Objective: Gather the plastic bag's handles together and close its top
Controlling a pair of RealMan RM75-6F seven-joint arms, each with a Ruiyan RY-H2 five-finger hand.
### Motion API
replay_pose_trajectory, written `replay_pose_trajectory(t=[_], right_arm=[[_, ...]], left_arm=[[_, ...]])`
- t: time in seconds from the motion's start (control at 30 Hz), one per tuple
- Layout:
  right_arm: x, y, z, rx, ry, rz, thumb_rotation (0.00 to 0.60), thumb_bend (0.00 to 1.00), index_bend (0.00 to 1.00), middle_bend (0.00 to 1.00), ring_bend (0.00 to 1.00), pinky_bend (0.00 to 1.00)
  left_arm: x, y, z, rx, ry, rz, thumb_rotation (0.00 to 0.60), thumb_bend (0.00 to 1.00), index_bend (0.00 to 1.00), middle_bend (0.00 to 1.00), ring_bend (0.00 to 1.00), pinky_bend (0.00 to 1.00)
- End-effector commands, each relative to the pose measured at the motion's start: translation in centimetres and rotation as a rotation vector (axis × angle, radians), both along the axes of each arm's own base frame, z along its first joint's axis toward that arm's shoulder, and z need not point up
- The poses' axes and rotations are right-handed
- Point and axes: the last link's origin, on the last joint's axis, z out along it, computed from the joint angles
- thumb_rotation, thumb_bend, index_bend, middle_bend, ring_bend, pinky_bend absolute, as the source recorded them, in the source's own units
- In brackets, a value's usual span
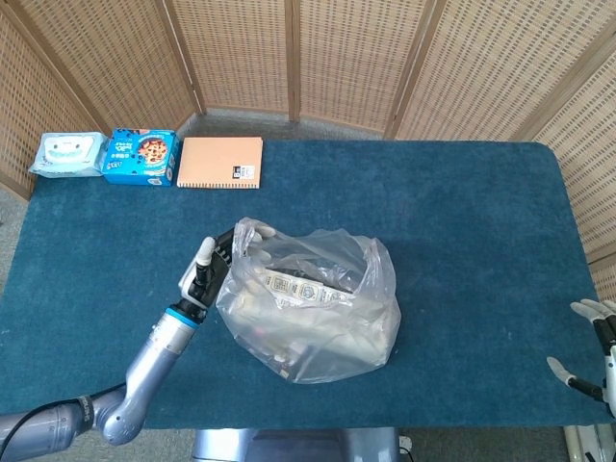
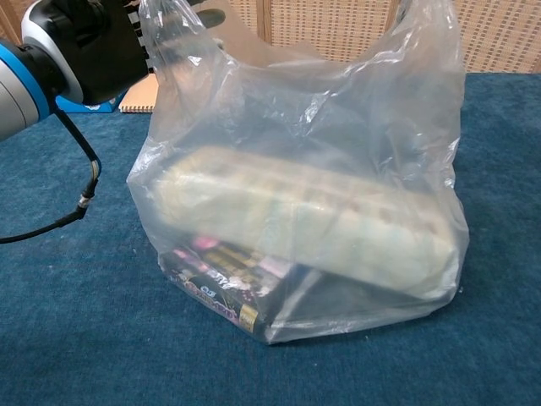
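Observation:
A clear plastic bag [image 1: 313,308] [image 2: 304,194] with packaged goods inside stands in the middle of the blue table [image 1: 462,221]. My left hand [image 1: 214,265] [image 2: 97,46] has its open fingers through the bag's left handle [image 1: 248,234] [image 2: 173,25] and holds it up and out to the left, so the bag's mouth gapes. The bag's right handle [image 1: 375,265] [image 2: 427,34] stands up free, touched by nothing. My right hand [image 1: 595,351] hovers at the table's near right corner, far from the bag, fingers spread and holding nothing.
At the table's far left lie a pack of wipes [image 1: 65,154], a blue cookie box [image 1: 141,156] and an orange notebook [image 1: 220,163] [image 2: 139,95]. Wicker screens [image 1: 308,58] close off the back.

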Motion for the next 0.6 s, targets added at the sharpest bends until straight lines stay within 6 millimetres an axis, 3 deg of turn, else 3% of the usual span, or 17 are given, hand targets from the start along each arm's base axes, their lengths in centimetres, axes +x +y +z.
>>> replay_pose_trajectory(t=[0.03, 0.27, 0.6], right_arm=[[0.0, 0.1, 0.1, -0.002, 0.001, -0.002, 0.544, 0.19, 0.23, 0.23, 0.17, 0.16], [0.1, 0.1, 0.1, -0.002, 0.001, -0.001, 0.545, 0.19, 0.23, 0.23, 0.17, 0.16], [0.2, 0.2, 0.2, -0.009, 0.001, 0.001, 0.546, 0.19, 0.23, 0.23, 0.17, 0.16]], left_arm=[[-0.2, 0.2, 0.4, -0.052, -0.04, 0.017, 0.0, 0.15, 0.38, 0.3, 0.27, 0.42], [-0.6, -0.2, -0.6, -0.19, 0.032, -0.012, 0.0, 0.14, 0.38, 0.33, 0.34, 0.47], [2.7, 1.5, -0.5, -0.394, -0.112, -0.073, 0.0, 0.1, 0.38, 0.34, 0.34, 0.48]])
